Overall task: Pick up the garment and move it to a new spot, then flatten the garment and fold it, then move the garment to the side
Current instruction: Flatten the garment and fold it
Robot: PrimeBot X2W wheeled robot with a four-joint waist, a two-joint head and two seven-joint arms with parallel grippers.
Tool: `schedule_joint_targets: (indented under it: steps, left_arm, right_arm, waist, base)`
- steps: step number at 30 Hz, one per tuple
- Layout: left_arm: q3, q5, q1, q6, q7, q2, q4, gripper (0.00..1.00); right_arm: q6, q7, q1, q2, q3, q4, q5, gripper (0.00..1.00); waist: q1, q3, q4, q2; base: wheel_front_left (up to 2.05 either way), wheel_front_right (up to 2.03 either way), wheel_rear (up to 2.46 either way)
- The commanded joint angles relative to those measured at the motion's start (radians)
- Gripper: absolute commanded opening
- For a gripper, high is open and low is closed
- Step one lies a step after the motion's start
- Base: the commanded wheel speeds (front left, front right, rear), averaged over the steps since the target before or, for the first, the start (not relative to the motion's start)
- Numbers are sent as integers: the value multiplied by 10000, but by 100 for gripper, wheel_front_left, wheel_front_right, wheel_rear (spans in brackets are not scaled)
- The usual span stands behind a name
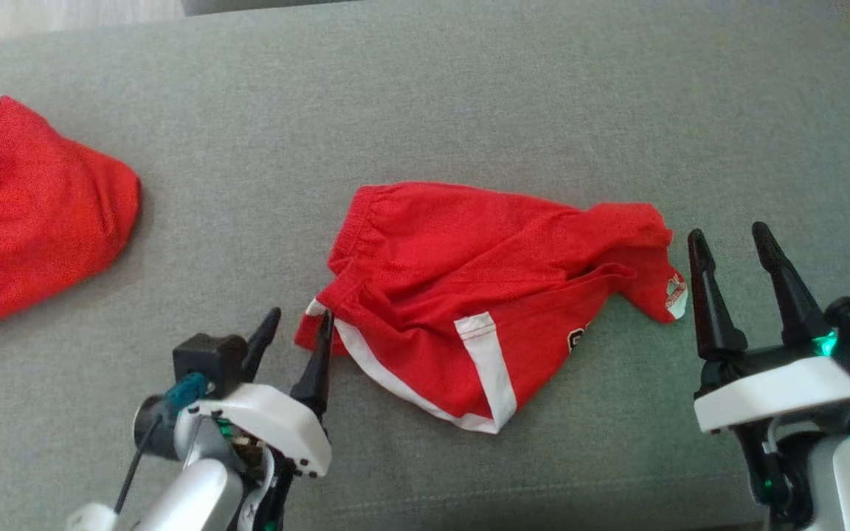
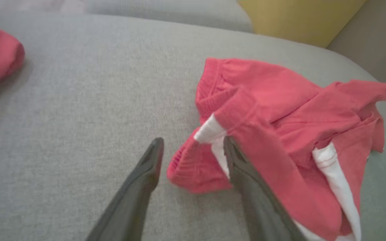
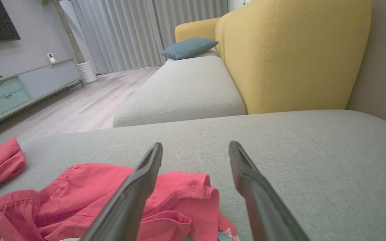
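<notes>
The garment (image 1: 469, 265) is a pair of red shorts with white stripes, lying crumpled in the middle of the grey sofa cushion (image 1: 469, 96). My left gripper (image 1: 301, 317) is open at the garment's left corner. In the left wrist view that gripper (image 2: 193, 140) has the waistband corner of the garment (image 2: 280, 100) lying loose between its spread fingers, and the right finger touches the cloth. My right gripper (image 1: 729, 232) stands open just right of the garment's right end, holding nothing. In the right wrist view this gripper (image 3: 195, 144) hovers above the garment (image 3: 79, 187).
A second red cloth (image 1: 26, 214) lies bunched at the cushion's far left. A yellow sofa back (image 3: 293, 57) rises behind the cushion, with another grey seat (image 3: 183, 90) and a blue pillow (image 3: 189, 47) beyond. Bare cushion surrounds the garment.
</notes>
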Motion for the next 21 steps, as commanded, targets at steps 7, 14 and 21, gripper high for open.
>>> schedule_joint_targets:
  steps: [7,14,21]
  left_arm:
    - [625,773,-327,449,-1479,218,-714,100]
    - [1210,2047,-336,1181,-2011,727,-1393,100]
    - [1530,2277,393,1262,-2045,1077,-1668,100]
  right_arm:
    - [39,158,-108,-341,399,-568,-171,100]
    - [39,334,225,-393,521,-710,-380,100]
    - [39,452,736,-293,494,-774,-425,100]
  waist:
    - [0,-313,197,-1]
    - [0,-643,351,-1]
    - [0,-995,336,-1]
  base:
    - [0,0,0]
    - [0,0,0]
    - [0,0,0]
